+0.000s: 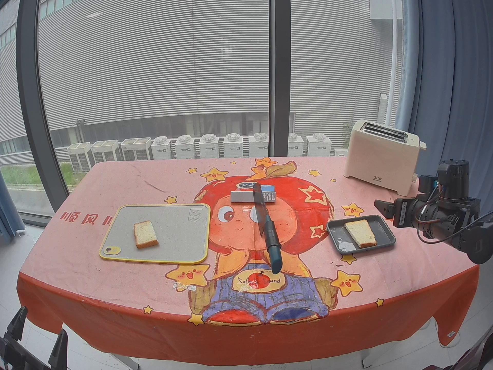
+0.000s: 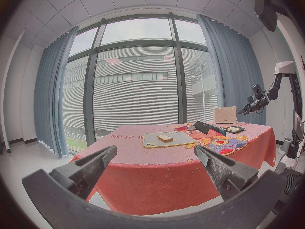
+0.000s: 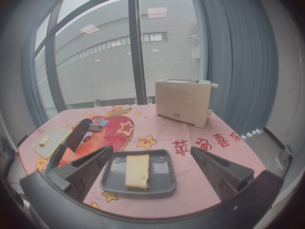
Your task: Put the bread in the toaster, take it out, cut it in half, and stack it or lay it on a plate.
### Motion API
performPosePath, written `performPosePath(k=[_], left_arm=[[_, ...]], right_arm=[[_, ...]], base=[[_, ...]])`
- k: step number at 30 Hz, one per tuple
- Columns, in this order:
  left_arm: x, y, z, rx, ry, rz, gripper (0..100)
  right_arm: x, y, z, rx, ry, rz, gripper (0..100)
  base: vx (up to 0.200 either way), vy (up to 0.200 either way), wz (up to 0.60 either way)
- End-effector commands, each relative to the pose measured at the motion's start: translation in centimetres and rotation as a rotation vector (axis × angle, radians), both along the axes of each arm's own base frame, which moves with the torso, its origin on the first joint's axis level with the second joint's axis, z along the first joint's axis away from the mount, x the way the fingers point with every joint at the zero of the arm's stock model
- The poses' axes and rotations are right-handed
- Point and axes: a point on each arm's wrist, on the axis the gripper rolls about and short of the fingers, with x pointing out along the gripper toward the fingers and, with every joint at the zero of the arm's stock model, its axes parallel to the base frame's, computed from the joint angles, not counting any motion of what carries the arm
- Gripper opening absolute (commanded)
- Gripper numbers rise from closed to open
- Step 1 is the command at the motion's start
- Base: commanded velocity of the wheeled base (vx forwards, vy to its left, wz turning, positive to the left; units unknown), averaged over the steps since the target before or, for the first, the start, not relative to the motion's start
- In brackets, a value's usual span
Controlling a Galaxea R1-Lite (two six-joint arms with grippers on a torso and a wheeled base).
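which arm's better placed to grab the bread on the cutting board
Left. The bread and cutting board sit on that side, nearer the open left claw; the right claw hangs by the plate, beyond the knife.

A pink and red cartoon-printed cloth (image 1: 102,181) lies spread in front; a tall window (image 1: 154,68) stands behind it; blue curtains (image 1: 452,68) hang at the right; outside sits a row of what may be air-conditioning units (image 1: 208,146).

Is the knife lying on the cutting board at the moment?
No, the knife leans on a small holder beside the cutting board, not touching it.
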Motion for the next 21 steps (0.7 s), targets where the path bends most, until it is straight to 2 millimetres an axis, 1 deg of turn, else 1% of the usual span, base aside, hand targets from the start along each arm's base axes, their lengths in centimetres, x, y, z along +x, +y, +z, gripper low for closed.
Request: performPosePath(k=[1,5,12,16,21], left_arm=[[0.0,0.0,-0.5,0.000,0.000,0.000,100],[0.0,0.0,-0.5,0.000,0.000,0.000,100],[0.0,0.0,-0.5,0.000,0.000,0.000,100],[0.0,0.0,-0.5,0.000,0.000,0.000,100],[0.0,0.0,-0.5,0.000,0.000,0.000,100]], right_arm=[[-0.3,-0.7,-0.4,-0.004,-0.003,-0.002,100],[-0.6,-0.8,0.0,-0.012,-0.013,0.008,100],[-0.9,-1.0,-0.2,-0.023,-0.008,0.012,100],[-1.2,-1.2,0.1,0.004,-0.026,0.054,100],[-1.2,-2.0,0.5,0.021,-0.073,0.054,100]], base=[[0.000,0.000,0.00],[0.000,0.000,0.00],[0.000,0.000,0.00],[0.000,0.000,0.00],[0.000,0.000,0.00]])
